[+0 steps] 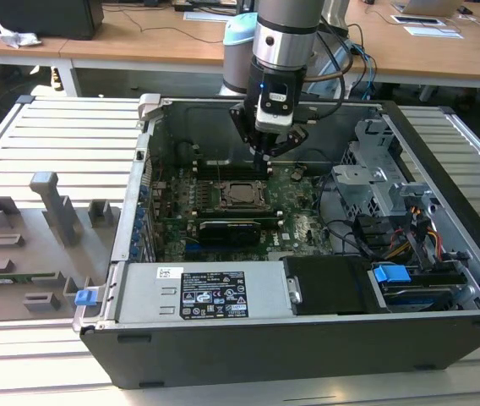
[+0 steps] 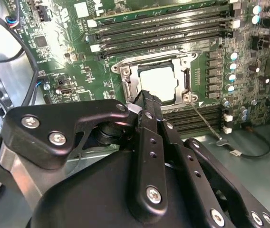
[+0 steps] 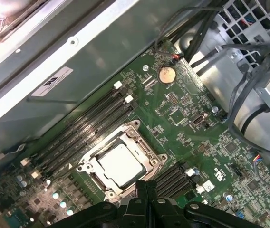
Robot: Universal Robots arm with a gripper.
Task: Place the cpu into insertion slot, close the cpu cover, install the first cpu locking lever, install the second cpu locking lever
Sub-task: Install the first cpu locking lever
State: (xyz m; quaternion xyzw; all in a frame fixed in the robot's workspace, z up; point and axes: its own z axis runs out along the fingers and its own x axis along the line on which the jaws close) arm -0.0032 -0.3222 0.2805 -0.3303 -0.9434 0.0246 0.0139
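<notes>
The cpu (image 3: 120, 165) lies flat in the insertion slot, whose dark edge (image 2: 150, 65) shows along one side of the chip. The silver cpu cover (image 3: 140, 143) lies down around the chip, which shows through its window. A thin metal locking lever (image 2: 205, 124) runs from a socket corner out over the memory slots. My gripper (image 1: 267, 163) hangs just above the board beside the socket (image 1: 240, 193), towards the case's back wall. Its black fingers (image 3: 147, 186) are shut together on nothing, with their tips close to the socket's edge in both wrist views.
Long black memory slots (image 2: 163, 29) flank the socket on two sides. The open case has a drive cage and cables (image 1: 392, 211) on the exterior view's right and a power supply (image 1: 206, 292) in front. A grey fixture tray (image 1: 29, 245) lies outside on the exterior view's left.
</notes>
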